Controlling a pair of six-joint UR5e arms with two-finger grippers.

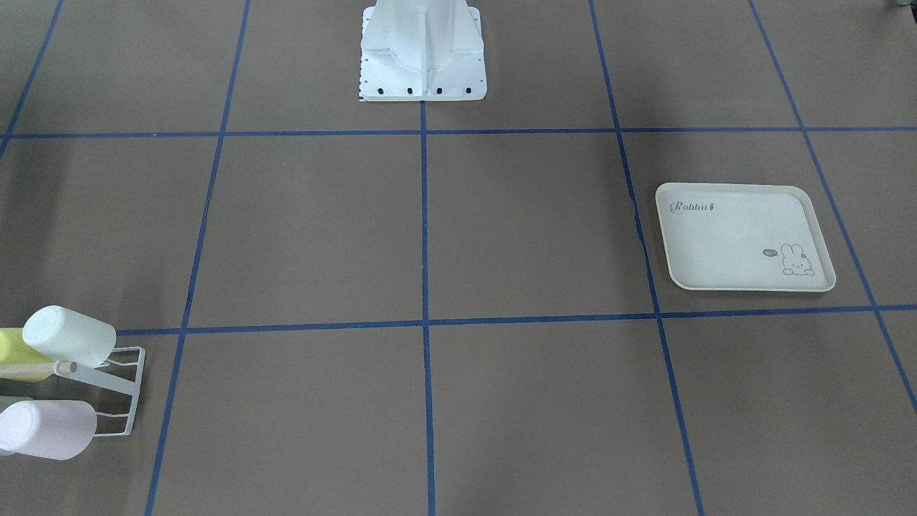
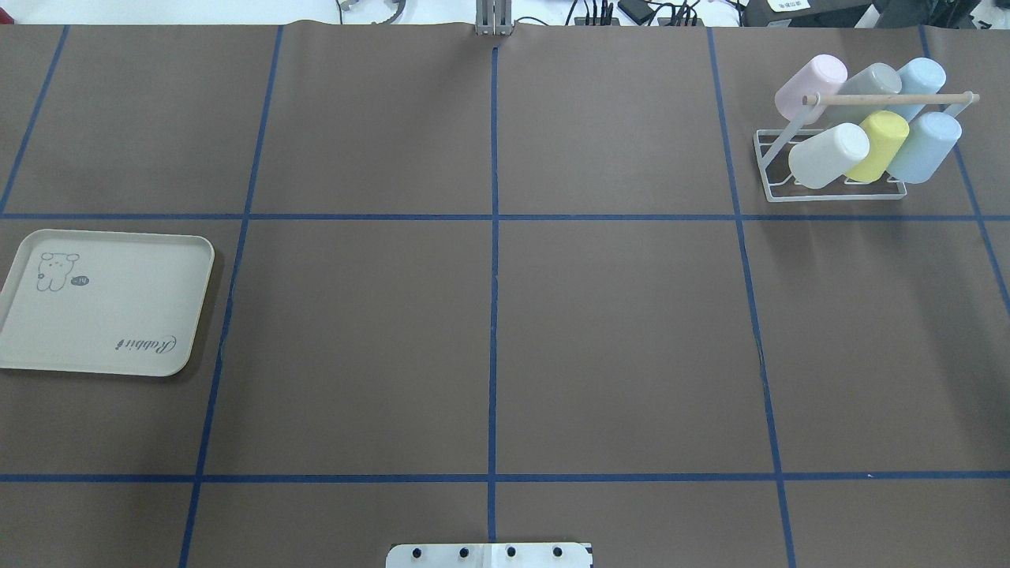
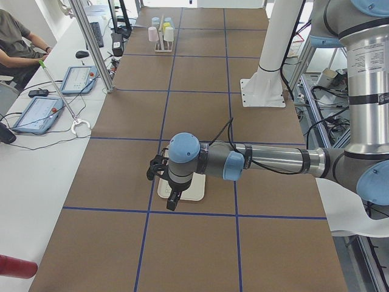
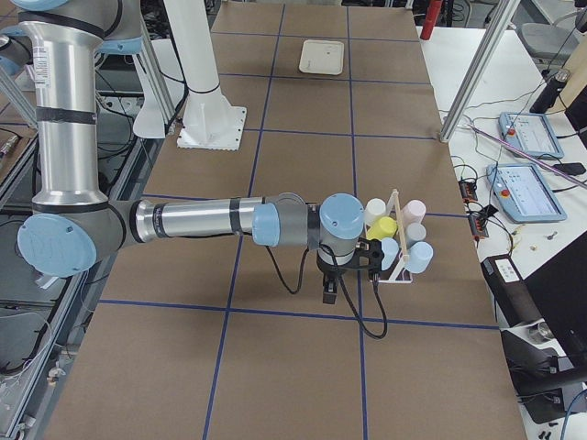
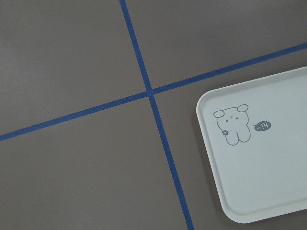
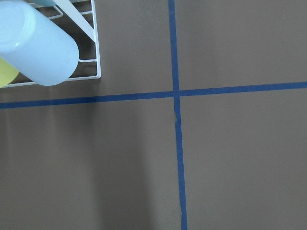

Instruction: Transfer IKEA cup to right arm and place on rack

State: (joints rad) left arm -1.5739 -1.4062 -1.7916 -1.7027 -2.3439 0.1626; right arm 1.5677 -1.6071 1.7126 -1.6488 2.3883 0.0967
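Table: brown paper-covered table (image 2: 615, 339) crossed by blue tape lines. It lies below both grippers, and both wrist views look straight down on it.
Right arm: silver right arm (image 4: 193, 220) with light-blue joint caps and a looping black cable. Its forearm reaches level over the table to the right gripper.
Left arm: silver left arm (image 3: 273, 161) with the same blue caps, its forearm likewise level and ending at the left gripper.
Pedestal: white metal pedestal (image 1: 423, 50) bolted to the table between the two grippers, well apart from each.
Tray: cream rectangular tray (image 2: 102, 315) with a rabbit drawing. It lies flat below the left gripper and off to one side, so the left wrist view catches only two rounded corners. It is well apart from the right gripper.
Rack: small white wire rack (image 2: 836, 198) with a light wooden dowel (image 2: 868, 99). It stands near the right gripper, and one corner shows at the upper left edge of the right wrist view.
Cups: six plastic cups sit tilted on the rack, bottoms up.
- Nearer row: white cup (image 2: 828, 155), yellow cup (image 2: 877, 142), near pale-blue cup (image 2: 927, 146).
- Farther row: pink cup (image 2: 809, 87), grey cup (image 2: 868, 87), far pale-blue cup (image 2: 922, 77).
- I cannot tell which of these is the task's cup.
Right gripper: black right gripper (image 4: 330, 289), seen only from the side. I cannot tell whether its jaws are apart or together.
Left gripper: slim black left gripper (image 3: 173, 199), seen only from the side. Its jaw state cannot be told either.
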